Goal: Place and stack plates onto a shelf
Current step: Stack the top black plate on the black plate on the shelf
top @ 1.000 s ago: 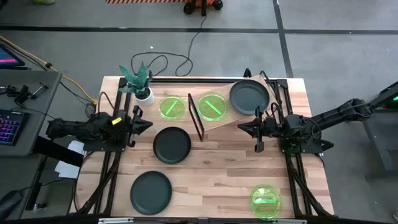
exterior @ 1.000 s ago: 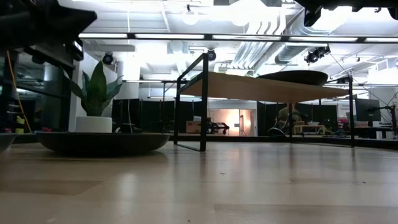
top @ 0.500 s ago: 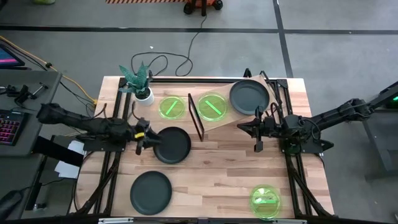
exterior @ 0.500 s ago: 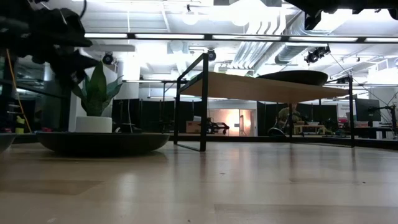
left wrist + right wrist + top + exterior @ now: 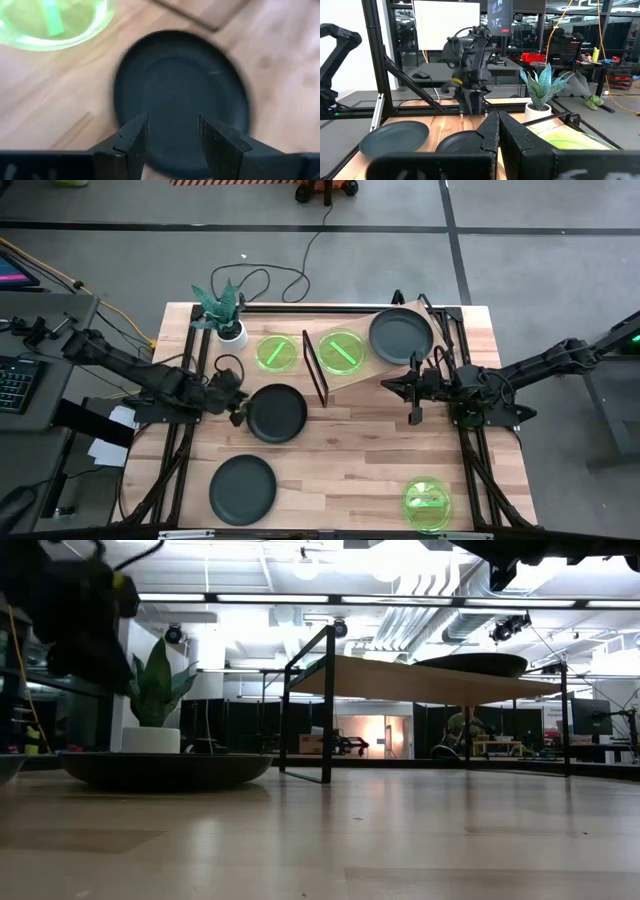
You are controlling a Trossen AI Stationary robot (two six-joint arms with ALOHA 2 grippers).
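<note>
A dark grey plate [image 5: 277, 412] lies flat on the table's middle. My left gripper [image 5: 238, 408] is open and points down over its left rim, both fingers above the rim [image 5: 172, 137]; I see no touch. A second dark plate [image 5: 242, 487] lies near the front. A third [image 5: 401, 335] and a green plate [image 5: 340, 351] sit on the tilted shelf [image 5: 370, 375]. Other green plates lie beside the shelf [image 5: 277, 352] and at the front right [image 5: 426, 503]. My right gripper [image 5: 415, 390] waits shut near the shelf's right end.
A white pot with a green plant [image 5: 225, 315] stands at the far left corner. The shelf's black frame [image 5: 315, 368] rises just right of the middle plate. Bare wood lies between the front plates [image 5: 340, 480].
My left gripper has come down toward the middle dark plate's left rim. It has tipped down and opened. The plates have stayed where they were.
</note>
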